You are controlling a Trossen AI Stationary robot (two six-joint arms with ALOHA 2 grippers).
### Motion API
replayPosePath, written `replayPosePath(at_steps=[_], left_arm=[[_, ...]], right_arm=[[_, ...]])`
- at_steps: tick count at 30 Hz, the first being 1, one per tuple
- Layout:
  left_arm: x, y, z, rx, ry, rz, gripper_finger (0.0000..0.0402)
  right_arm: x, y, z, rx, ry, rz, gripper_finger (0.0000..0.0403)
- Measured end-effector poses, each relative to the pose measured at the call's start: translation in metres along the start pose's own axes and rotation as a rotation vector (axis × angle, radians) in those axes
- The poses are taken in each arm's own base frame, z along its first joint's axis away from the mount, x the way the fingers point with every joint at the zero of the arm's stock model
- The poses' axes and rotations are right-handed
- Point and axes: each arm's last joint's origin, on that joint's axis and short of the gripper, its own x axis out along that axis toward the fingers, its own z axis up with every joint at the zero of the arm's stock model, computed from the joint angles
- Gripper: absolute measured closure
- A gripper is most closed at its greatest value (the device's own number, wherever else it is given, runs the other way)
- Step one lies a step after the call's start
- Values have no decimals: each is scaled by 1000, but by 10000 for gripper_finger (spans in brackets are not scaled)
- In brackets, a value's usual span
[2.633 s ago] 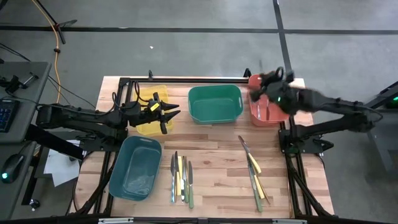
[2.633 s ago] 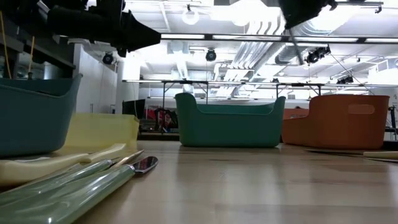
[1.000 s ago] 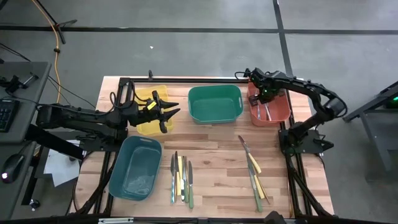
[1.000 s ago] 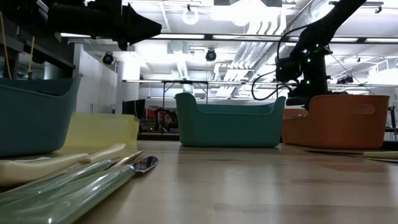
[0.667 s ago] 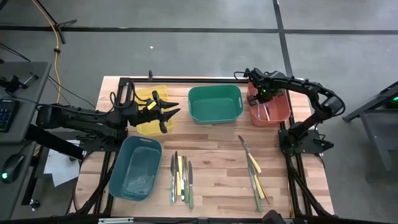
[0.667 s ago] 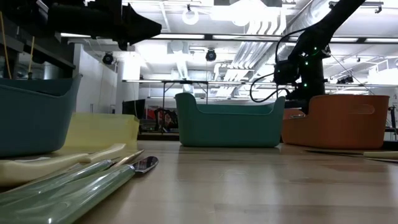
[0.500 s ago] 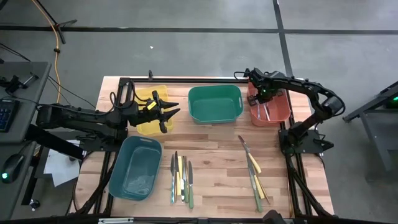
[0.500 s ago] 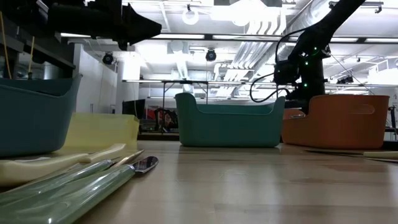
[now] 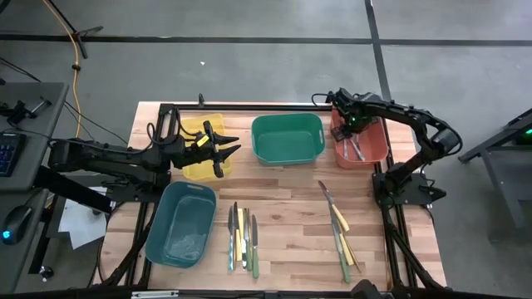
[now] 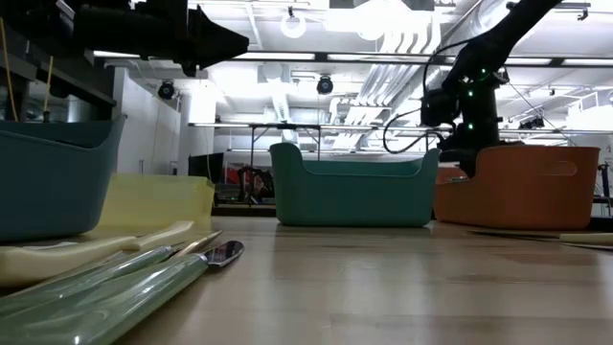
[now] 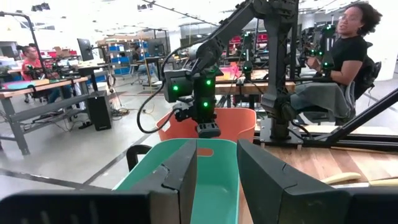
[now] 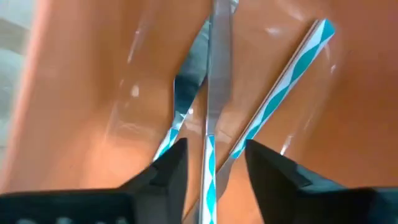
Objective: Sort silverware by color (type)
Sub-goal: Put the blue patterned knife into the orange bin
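Note:
My right gripper (image 9: pixel 349 125) hangs over the red bin (image 9: pixel 380 151) at the far right, pointing down, open (image 12: pixel 211 177). Below it, silverware with light-blue striped handles (image 12: pixel 281 93) lies on the bin's floor; one piece (image 12: pixel 210 106) shows in the gap between the fingers, clear of both. More silverware lies flat on the table in two groups, near the middle (image 9: pixel 242 237) and to the right (image 9: pixel 339 226). My left gripper (image 9: pixel 221 151) waits level and open beside the yellow bin (image 9: pixel 193 131), nothing between its fingers (image 11: pixel 217 180).
A green bin (image 9: pixel 288 118) stands at the far middle and a teal bin (image 9: pixel 166 241) near left. Bare wood lies between the bins and the two groups of silverware. A person (image 11: pixel 348 50) sits beyond the table's right side.
My right gripper has stayed over the red bin and has come down and turned a long way. The silverware in the bin beneath it lies differently from before.

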Motion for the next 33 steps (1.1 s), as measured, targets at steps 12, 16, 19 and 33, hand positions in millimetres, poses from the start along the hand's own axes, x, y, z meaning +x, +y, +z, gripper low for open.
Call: replayPosePath(at_steps=[12,16,19,33], left_arm=[[0,0,-2,-6,17,-1,296],[0,0,-2,-28,20,-2,296],[0,0,-2,-34,21,-2,296],[0,-1,0,-63,4,-41,296]], right_arm=[[-86,-9,-11,-26,-287,66,198],[-117,-7,-37,-30,-459,152,198],[-132,0,-60,-55,-579,279,198],[-99,75,-119,-259,-1197,901,198]])
